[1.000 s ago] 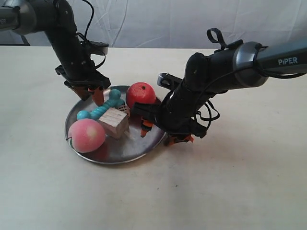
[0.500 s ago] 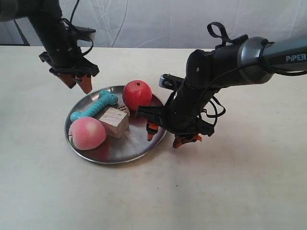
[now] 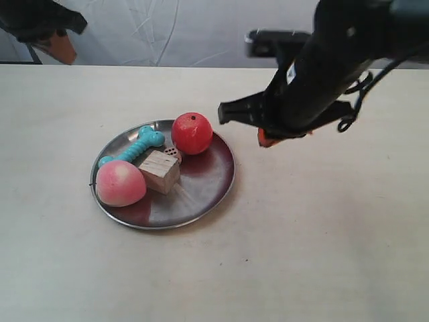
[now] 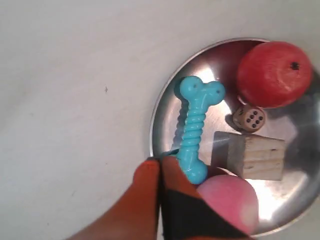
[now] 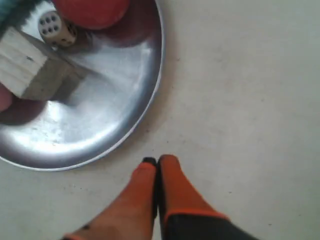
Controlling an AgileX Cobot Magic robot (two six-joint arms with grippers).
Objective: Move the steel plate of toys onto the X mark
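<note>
Plate [image 3: 204, 184]: lay flat on the table [image 3: 322, 241], a little toward the exterior view's left of middle, with neither gripper touching it.
Toys: all five sat on the plate. The peach [image 3: 120, 184] and cube [image 3: 159, 171] were at the near side, the bone [image 3: 131, 153] was along the far left rim, and the die [image 3: 173, 152] was beside the apple [image 3: 192, 133].
Left gripper [image 4: 160, 162]: fingers pressed together with nothing between them. Its wrist view looked down on the rim where the bone's end met the peach. In the exterior view it seemed to be the orange tip in the upper left corner, well apart from the plate.
Right gripper [image 5: 157, 162]: fingers pressed together, empty, over bare table just outside the rim. In the exterior view it seemed to be the orange tip raised to the right of the apple.
Nearer arm: the right one, by a clear margin.
Direction to plate: from the right gripper the plate lay down and toward the exterior view's left. From the left gripper it lay down and toward that view's right.
Axis: the plate was round, so no side favoured a grip. The bone's length ran from the rim toward the apple.
X mark: could not be made out in any view, so whether the plate lay on it could not be told.
Next move, as a judgement: both grippers would go on drawing back from the plate, leaving it where it lay.
</note>
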